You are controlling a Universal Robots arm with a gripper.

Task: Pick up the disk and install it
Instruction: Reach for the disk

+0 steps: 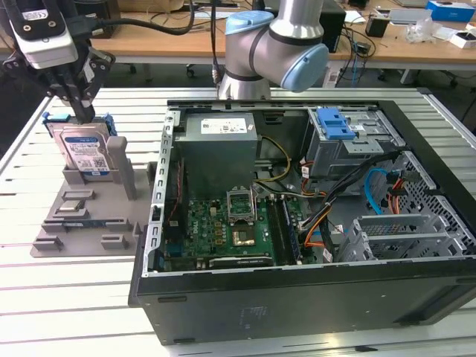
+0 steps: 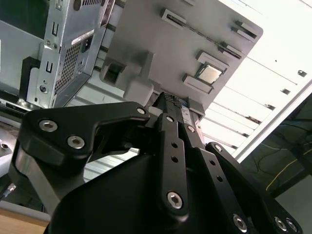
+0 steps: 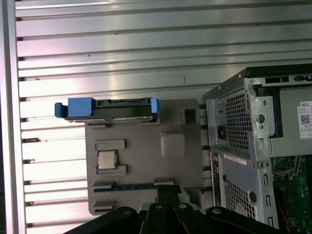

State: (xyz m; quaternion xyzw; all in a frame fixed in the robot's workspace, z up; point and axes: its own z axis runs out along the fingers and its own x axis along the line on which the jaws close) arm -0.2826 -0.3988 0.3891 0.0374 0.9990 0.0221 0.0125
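Here, tool point(image 1: 83, 117) pointing straight down, jaws closed on nothing, just above the upright disk point(image 1: 86, 153).

Workshop with a slatted metal bench point(image 1: 74, 297).
Bright light glints off its aluminium ribs; behind stands a long wooden desk point(image 1: 171, 41), with a blue box point(image 1: 450, 10) on it.

Lower edge of disk point(image 1: 83, 151) — hidden behind holder point(image 1: 95, 220).
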